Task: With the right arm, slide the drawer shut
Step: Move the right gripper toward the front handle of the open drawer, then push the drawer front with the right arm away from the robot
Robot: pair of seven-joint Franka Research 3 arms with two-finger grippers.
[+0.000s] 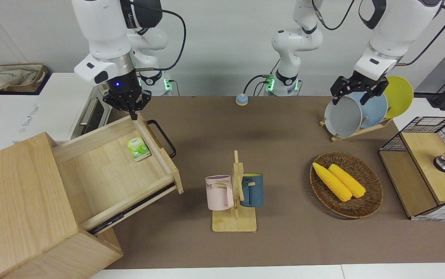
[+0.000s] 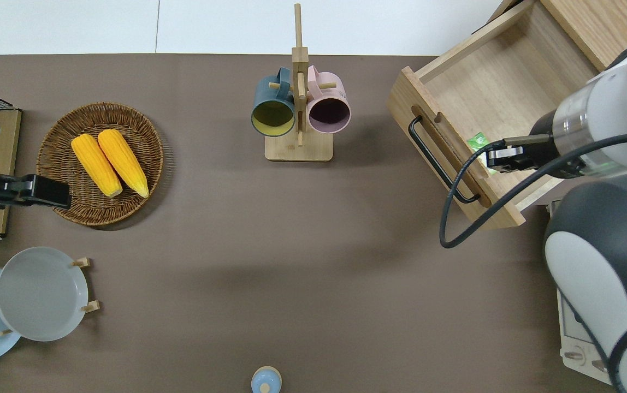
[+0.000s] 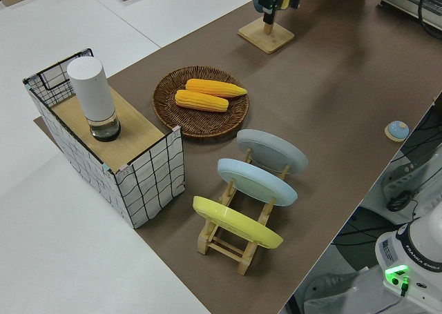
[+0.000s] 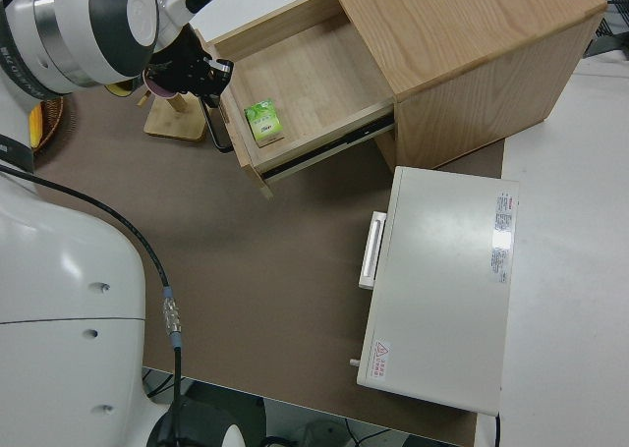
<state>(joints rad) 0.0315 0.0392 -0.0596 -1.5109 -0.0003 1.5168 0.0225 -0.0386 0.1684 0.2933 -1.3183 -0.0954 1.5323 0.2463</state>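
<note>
The drawer (image 1: 106, 170) stands pulled far out of the pale wooden cabinet (image 1: 17, 201). Its black loop handle (image 1: 164, 137) faces the middle of the table. A small green packet (image 1: 138, 148) lies inside, close to the front panel. My right gripper (image 1: 133, 114) is shut with nothing in it. Its tip is down at the top edge of the front panel, at the end nearer to the robots. In the overhead view the right gripper (image 2: 496, 158) is over that panel, beside the packet (image 2: 477, 143). The left arm is parked, its gripper (image 1: 352, 97) open.
A white toaster oven (image 4: 442, 290) stands beside the cabinet, nearer to the robots. A mug rack (image 1: 235, 193) with two mugs is mid-table. Toward the left arm's end are a wicker basket (image 1: 362, 209) with corn, a plate rack (image 1: 358, 112) and a wire-mesh box (image 1: 424, 166).
</note>
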